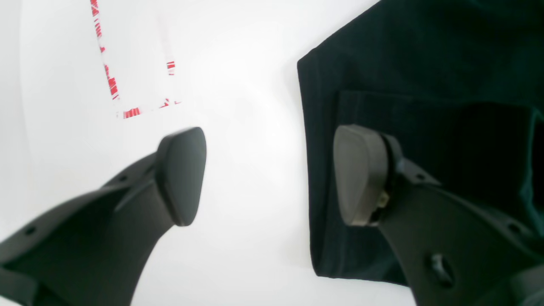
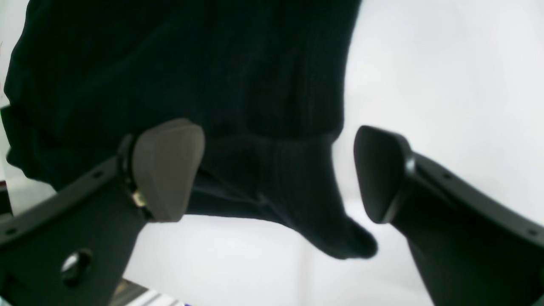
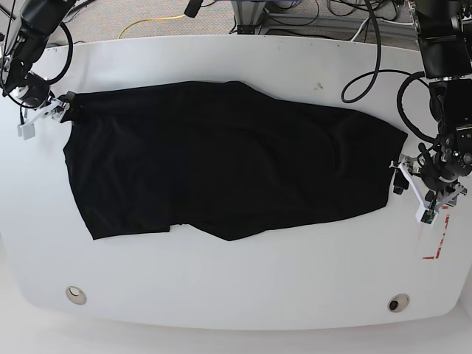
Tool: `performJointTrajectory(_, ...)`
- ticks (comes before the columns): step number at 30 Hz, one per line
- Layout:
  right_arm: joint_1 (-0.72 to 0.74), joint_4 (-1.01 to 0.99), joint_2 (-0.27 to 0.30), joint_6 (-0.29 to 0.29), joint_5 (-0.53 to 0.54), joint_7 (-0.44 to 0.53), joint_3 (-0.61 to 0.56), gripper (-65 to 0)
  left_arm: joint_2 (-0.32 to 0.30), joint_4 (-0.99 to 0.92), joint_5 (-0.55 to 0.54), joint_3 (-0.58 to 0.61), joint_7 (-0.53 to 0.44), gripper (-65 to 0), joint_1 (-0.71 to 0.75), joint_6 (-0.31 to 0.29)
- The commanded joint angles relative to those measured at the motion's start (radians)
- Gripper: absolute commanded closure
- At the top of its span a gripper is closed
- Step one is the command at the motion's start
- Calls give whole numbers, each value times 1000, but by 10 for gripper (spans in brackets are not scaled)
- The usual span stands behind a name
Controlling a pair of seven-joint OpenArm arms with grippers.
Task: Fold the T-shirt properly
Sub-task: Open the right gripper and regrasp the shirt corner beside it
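Observation:
The black T-shirt (image 3: 221,162) lies spread across the white table (image 3: 243,287), its lower edge doubled over. My left gripper (image 1: 272,176) is open at the shirt's right edge; one finger hovers over the T-shirt (image 1: 425,63), the other over bare table, and nothing is clamped. In the base view this left gripper (image 3: 404,177) sits at the shirt's right end. My right gripper (image 2: 274,172) is open too, with a loose corner of the T-shirt (image 2: 191,63) lying between its spread fingers. The base view puts this right gripper (image 3: 65,105) at the shirt's upper left corner.
Red-striped tape marks (image 1: 112,85) lie on the table beside the left gripper, also visible near the right edge as tape (image 3: 435,247). Two round inserts (image 3: 74,295) (image 3: 398,303) sit near the front edge. Cables (image 3: 369,70) loop at the back right.

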Motion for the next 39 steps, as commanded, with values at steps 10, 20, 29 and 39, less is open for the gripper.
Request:
performJointTrajectory(10, -41, 211, -21, 2, 78, -37, 115, -555, 84, 133, 32, -28, -14, -433, 69, -112)
performJointTrajectory(20, -165, 283, -123, 2, 165, -89, 167, -555, 189, 45, 204, -11, -106, -433, 134, -112)
performJointTrajectory(29, -204, 277, -142, -4, 155, -78, 169, -553, 186, -64, 234, -19, -174, -433, 146, -112)
performJointTrajectory(39, -144, 275, -165, -1, -59, -7, 106, -553, 169, -137, 234, -19, -224, -433, 146, -112)
